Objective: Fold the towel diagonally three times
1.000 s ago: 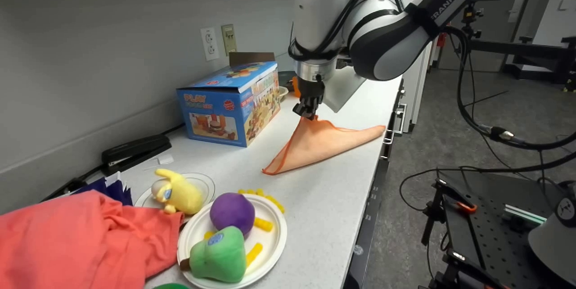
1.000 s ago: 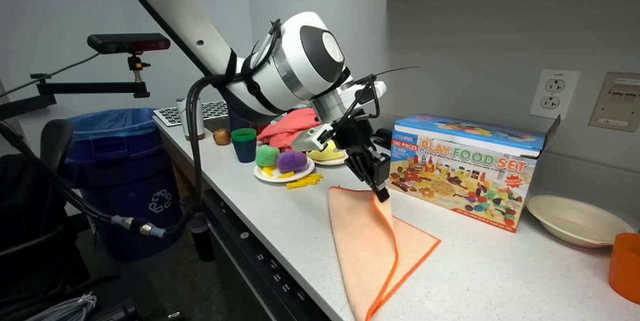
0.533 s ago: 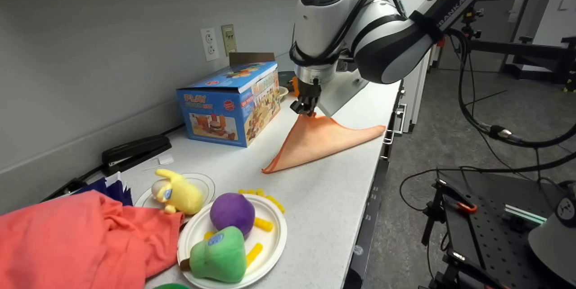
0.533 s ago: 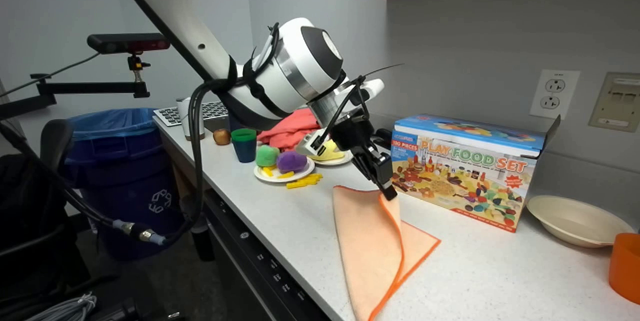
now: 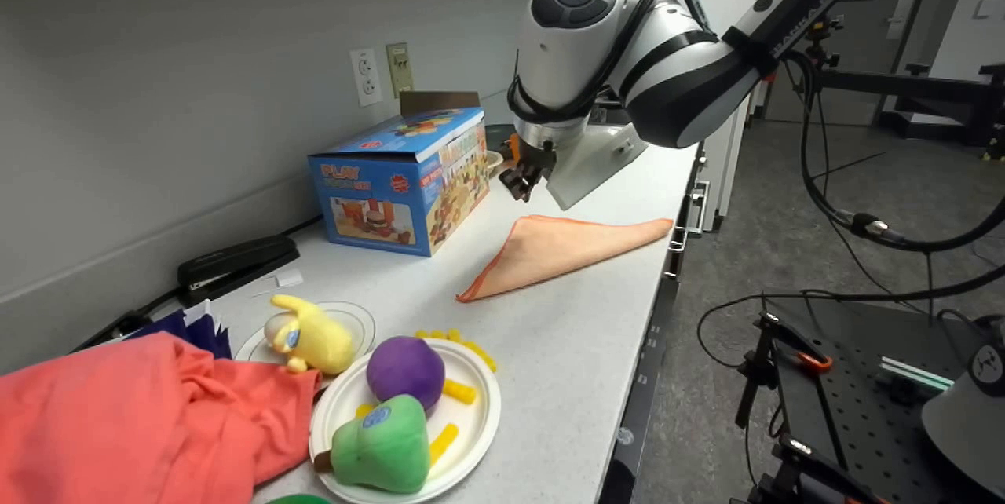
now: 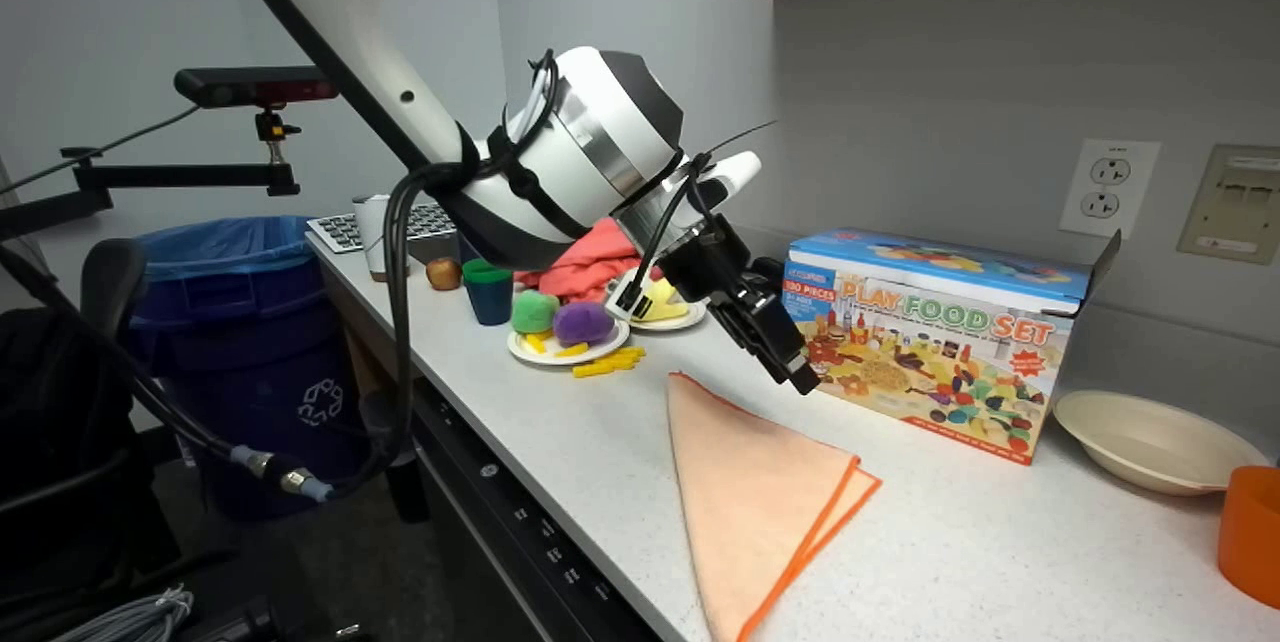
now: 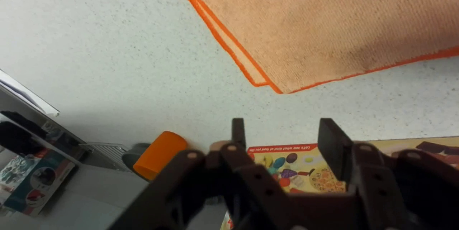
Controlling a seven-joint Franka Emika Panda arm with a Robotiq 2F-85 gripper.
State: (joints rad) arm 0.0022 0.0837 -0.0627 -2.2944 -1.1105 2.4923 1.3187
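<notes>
The peach-orange towel point(image 5: 561, 249) lies on the counter, folded over into a triangle with orange-edged borders. In an exterior view, the towel point(image 6: 750, 492) shows its upper layer nearly lined up with the layer below, a thin strip of which sticks out along one side. Its folded corner appears in the wrist view, where the towel point(image 7: 322, 25) fills the upper right. My gripper point(image 7: 281, 126) is open there, with nothing between its fingers. In both exterior views the gripper point(image 5: 517, 188) point(image 6: 800, 382) hangs above the counter, apart from the towel, between it and the toy box.
The toy box point(image 5: 369, 202) point(image 6: 920, 352) stands close beside the gripper, against the wall side. A beige bowl point(image 6: 1160, 442) and an orange cup point(image 6: 1250, 537) sit past it. A plate point(image 5: 475, 433) with plush food and a coral fabric heap point(image 5: 157, 410) occupy the counter's opposite end.
The gripper has opened and let go of the towel's raised corner, which has dropped down flat. The gripper has moved slightly away from the towel, towards the box.
</notes>
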